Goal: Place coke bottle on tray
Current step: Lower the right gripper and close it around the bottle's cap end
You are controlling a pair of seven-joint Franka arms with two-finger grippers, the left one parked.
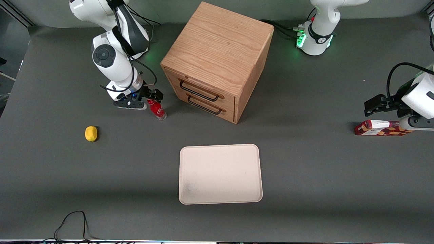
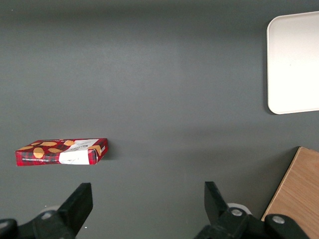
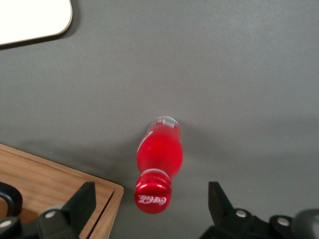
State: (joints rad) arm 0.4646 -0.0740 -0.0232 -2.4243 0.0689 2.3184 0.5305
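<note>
The coke bottle (image 1: 157, 109) is small and red with a red cap, and it stands upright on the grey table in front of the cabinet's drawers. My gripper (image 1: 152, 96) hovers just above its cap, open. In the right wrist view the cap (image 3: 153, 197) sits between the two black fingers (image 3: 83, 200) with clear gaps on both sides, and nothing is held. The cream tray (image 1: 220, 173) lies flat and bare, nearer the front camera than the bottle and the cabinet. One corner of the tray (image 3: 30, 20) shows in the right wrist view.
A wooden two-drawer cabinet (image 1: 217, 61) stands close beside the bottle, its edge (image 3: 45, 184) near one finger. A yellow lemon (image 1: 91, 133) lies toward the working arm's end. A flat red snack box (image 1: 379, 128) lies at the parked arm's end.
</note>
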